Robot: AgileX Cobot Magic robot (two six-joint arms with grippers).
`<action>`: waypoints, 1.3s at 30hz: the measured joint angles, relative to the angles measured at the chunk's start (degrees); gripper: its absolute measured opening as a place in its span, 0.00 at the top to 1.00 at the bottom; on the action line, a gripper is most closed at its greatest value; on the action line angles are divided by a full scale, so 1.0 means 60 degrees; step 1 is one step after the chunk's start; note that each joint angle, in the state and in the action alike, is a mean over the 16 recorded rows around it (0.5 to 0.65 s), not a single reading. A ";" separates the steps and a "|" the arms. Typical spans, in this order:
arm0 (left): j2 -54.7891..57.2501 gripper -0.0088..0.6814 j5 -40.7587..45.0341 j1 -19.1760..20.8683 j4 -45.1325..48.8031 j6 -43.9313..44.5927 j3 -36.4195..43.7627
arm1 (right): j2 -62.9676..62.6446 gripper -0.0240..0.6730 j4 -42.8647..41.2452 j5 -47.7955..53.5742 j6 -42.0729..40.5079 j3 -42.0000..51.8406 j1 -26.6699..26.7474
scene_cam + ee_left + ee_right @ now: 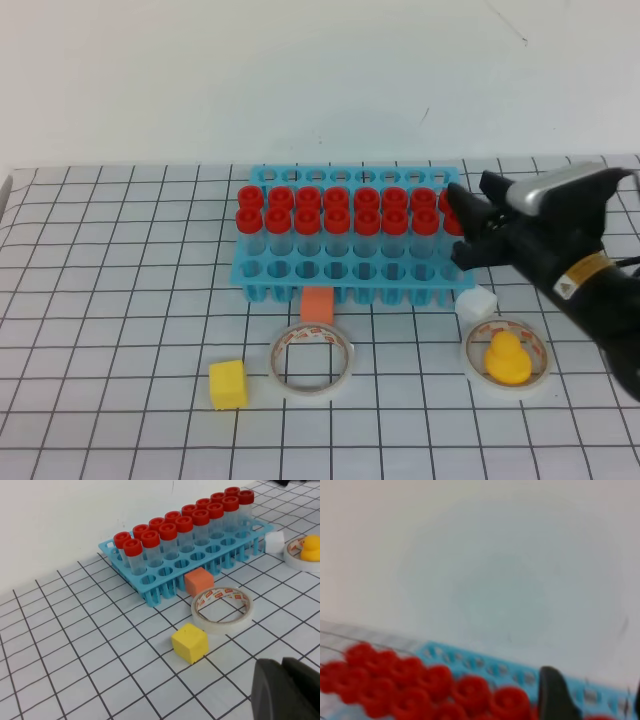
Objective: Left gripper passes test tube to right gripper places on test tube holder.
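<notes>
Item: small clear plastic test tube with red screw cap (452, 222), right end of the rack's tube rows, centre-right of the overhead view, between the fingers of the black right gripper (462, 226); whether they clasp it I cannot tell. Likely light, stiff, slippery; best held just below the cap.

Stand: light blue plastic test tube holder (262, 272), two rows filled.

Left gripper (285, 690): dark mass, lower right of its wrist view, closed, empty.

Nearby: white tape roll (312, 360), yellow cube (228, 384).
</notes>
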 joint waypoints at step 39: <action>0.0000 0.99 0.0000 0.0000 0.0000 0.0000 0.0000 | -1.6061 0.96 -1.4757 0.7959 1.3308 0.4507 0.0000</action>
